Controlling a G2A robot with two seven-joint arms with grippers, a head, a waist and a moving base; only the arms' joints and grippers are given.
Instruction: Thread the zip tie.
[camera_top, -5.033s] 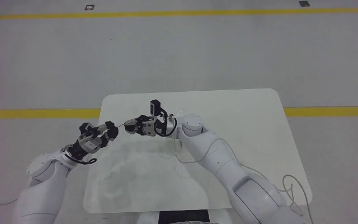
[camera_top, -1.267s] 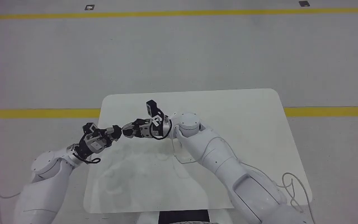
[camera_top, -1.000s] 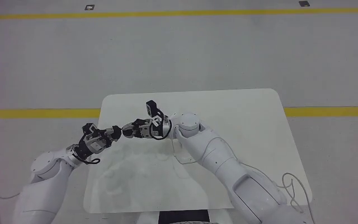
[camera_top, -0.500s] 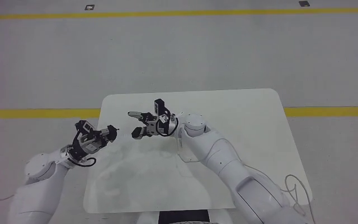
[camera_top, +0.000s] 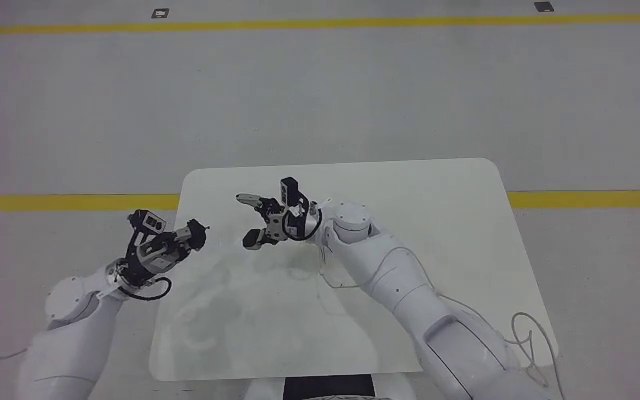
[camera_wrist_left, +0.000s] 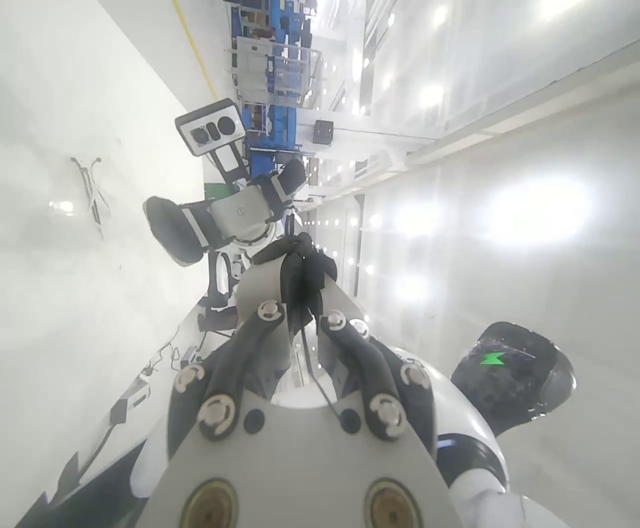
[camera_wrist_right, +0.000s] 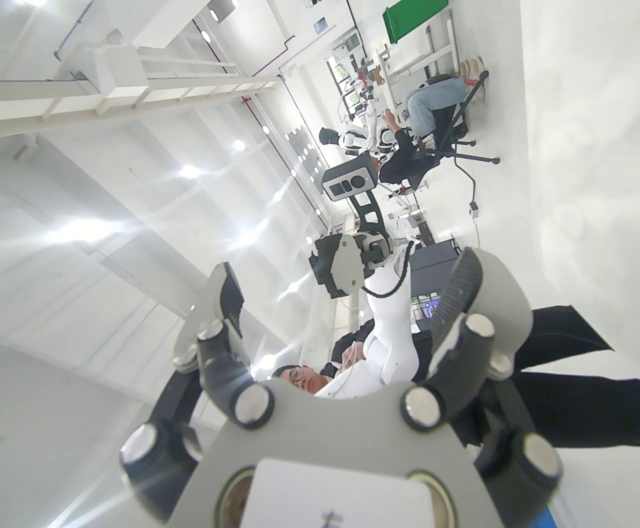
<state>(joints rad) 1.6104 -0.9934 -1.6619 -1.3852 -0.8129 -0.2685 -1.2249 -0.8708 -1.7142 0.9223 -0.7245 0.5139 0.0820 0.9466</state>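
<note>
In the top view, your left tool (camera_top: 190, 234) hangs over the left edge of the white surface (camera_top: 440, 260). Your right tool (camera_top: 247, 219) sits just inward of it, over the left part of the surface, with its tips pointing toward the left tool. The two are near each other but not touching. The right tool's fingers stand wide apart with nothing between them.

In the left wrist view, the left tool's fingers are pressed together on the zip tie (camera_wrist_left: 311, 367). A thin black strand runs back from between the pads toward the wrist. The dark knot at the very tips may be the tie's head, but you cannot tell for sure from here. Farther off, the right tool faces this one, spread wide.

In the right wrist view, the right tool's two ribbed fingers (camera_wrist_right: 452, 295) stand well apart, gripping nothing. Beyond the gap you see the left tool facing back toward you.
</note>
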